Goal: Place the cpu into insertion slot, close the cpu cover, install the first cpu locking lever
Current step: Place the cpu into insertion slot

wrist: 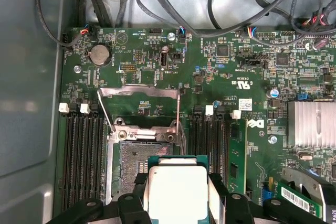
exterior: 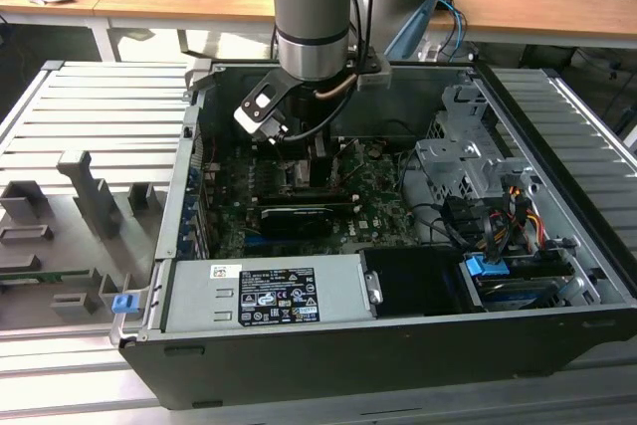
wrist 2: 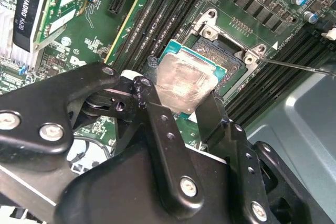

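None of the three steps is done yet. The gripper point(wrist 2: 181, 98) is closed on the cpu point(wrist 2: 184, 80), just above the insertion slot point(wrist 2: 223, 51), far inside the computer case point(exterior: 299, 365). The cpu cover point(wrist: 139, 91) stands open beside it, and the lever point(wrist: 106, 113) is not locked.

The cpu point(wrist: 176, 190) has a pale silver face with a teal edge; the circuit board point(wrist: 220, 85) is green, the insertion slot point(wrist: 131, 163) black.
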Motion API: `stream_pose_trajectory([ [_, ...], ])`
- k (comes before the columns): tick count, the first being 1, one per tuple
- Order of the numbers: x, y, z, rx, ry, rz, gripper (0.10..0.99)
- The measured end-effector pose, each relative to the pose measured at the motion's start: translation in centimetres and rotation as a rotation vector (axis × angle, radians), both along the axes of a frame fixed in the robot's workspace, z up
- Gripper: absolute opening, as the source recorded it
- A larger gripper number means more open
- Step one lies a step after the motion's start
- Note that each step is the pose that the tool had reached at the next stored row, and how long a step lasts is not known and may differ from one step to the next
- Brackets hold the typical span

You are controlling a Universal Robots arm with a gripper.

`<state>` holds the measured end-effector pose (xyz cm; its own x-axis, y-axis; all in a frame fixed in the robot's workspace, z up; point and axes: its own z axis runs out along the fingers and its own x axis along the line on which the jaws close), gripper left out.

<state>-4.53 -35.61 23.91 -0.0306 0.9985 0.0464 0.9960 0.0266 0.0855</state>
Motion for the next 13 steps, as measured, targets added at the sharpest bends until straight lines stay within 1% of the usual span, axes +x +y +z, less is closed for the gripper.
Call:
stream_pose_trajectory([
  [11,0.00,0.00,-0.11,0.000,0.0000,0.000,0.537],
  [13,-0.02,0.54,-0.35,0.000,0.0000,0.000,0.537],
])
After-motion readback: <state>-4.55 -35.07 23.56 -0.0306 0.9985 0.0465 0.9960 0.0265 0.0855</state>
